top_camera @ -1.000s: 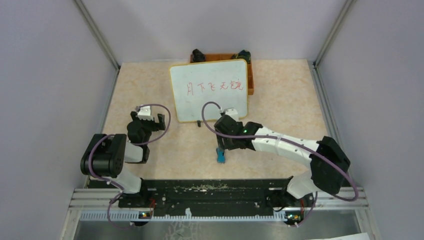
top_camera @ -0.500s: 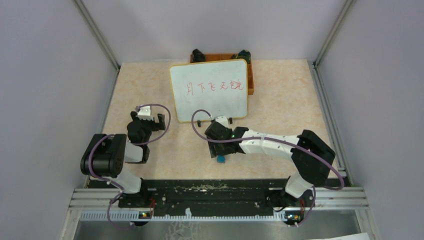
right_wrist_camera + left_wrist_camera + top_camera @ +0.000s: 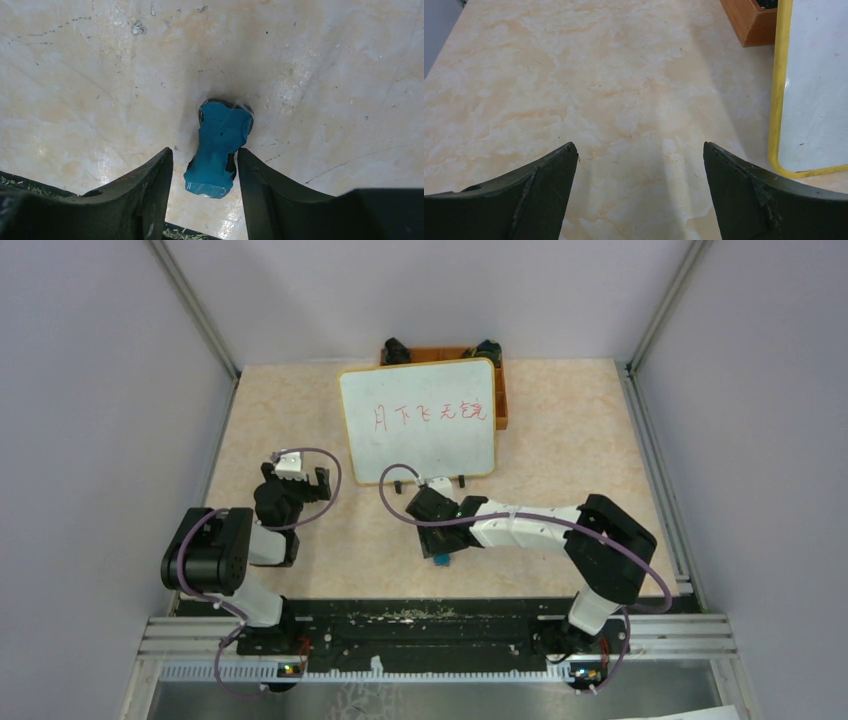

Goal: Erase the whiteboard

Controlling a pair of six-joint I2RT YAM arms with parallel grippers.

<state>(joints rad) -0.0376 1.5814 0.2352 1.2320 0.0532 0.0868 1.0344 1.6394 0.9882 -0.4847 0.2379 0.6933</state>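
The whiteboard (image 3: pixel 418 420) stands at the back middle of the table, with red characters (image 3: pixel 428 413) across its upper half. Its yellow-framed edge also shows in the left wrist view (image 3: pixel 814 90). A small blue eraser (image 3: pixel 441 558) lies on the table in front of the board. My right gripper (image 3: pixel 438 545) points down over it. In the right wrist view the eraser (image 3: pixel 220 145) lies between the open fingers of the right gripper (image 3: pixel 205 152), close to the right finger. My left gripper (image 3: pixel 296 478) is open and empty, left of the board (image 3: pixel 639 146).
An orange tray (image 3: pixel 501 400) stands behind the whiteboard, with dark objects in it; its corner shows in the left wrist view (image 3: pixel 751 22). Grey walls close in the table on the left, right and back. A black rail runs along the near edge.
My right arm has swung left and folded in, bringing its gripper over the blue eraser. The left arm and the whiteboard have not moved.
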